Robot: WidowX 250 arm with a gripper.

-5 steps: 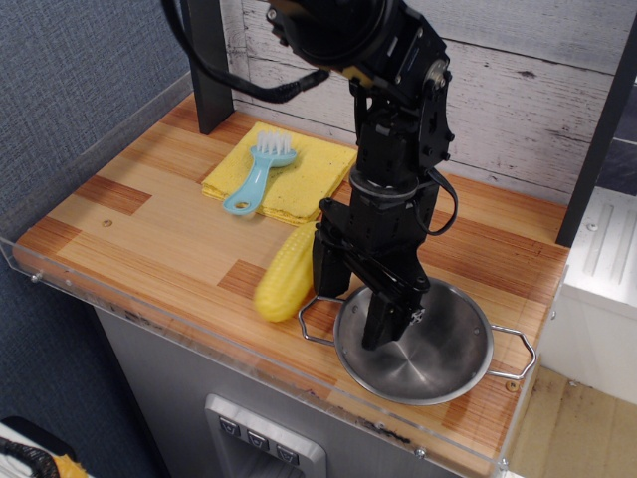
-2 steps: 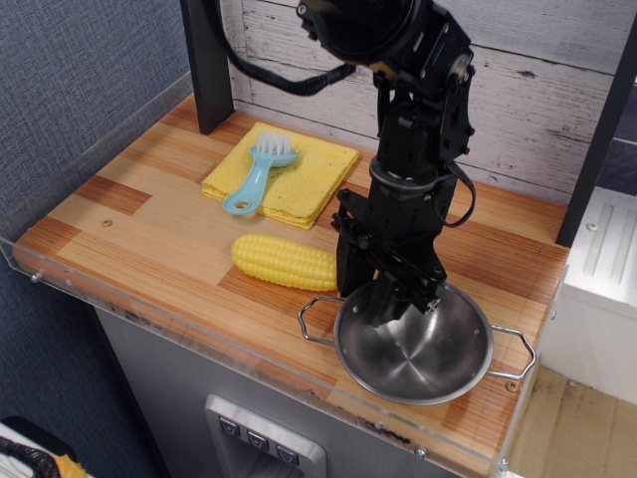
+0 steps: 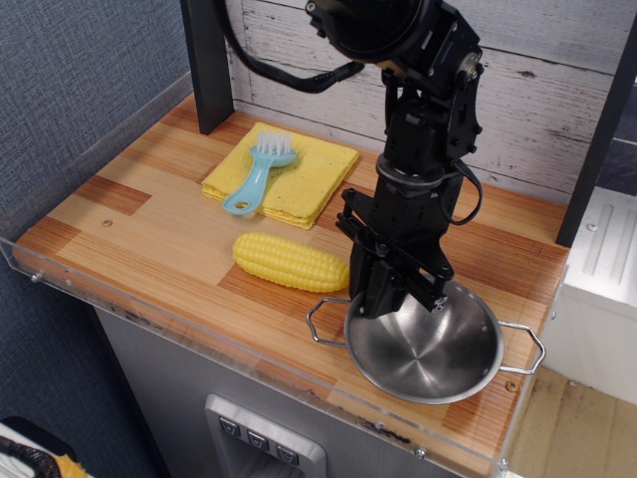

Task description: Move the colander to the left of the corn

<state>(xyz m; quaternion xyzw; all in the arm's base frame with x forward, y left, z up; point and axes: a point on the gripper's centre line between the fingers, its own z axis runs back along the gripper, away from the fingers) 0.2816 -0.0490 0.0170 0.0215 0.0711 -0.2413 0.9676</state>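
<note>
The colander (image 3: 438, 354), a shiny steel bowl with two wire loop handles, sits at the front right of the wooden table (image 3: 149, 224). The yellow corn (image 3: 291, 263) lies on its side just left of the colander, its right tip close to the bowl's left handle (image 3: 323, 324). My black gripper (image 3: 383, 304) reaches down from above onto the colander's back-left rim. Its fingers straddle the rim and look closed on it. The fingertips are partly hidden by the rim.
A folded yellow cloth (image 3: 309, 174) with a light blue brush (image 3: 254, 181) on it lies at the back. A black post (image 3: 206, 60) stands at the back left. A clear plastic guard (image 3: 199, 334) runs along the front and left edges.
The corn swung from a diagonal beside the gripper to lying flat, further left. The gripper closed on the bowl's back-left rim. The colander has shifted slightly right.
</note>
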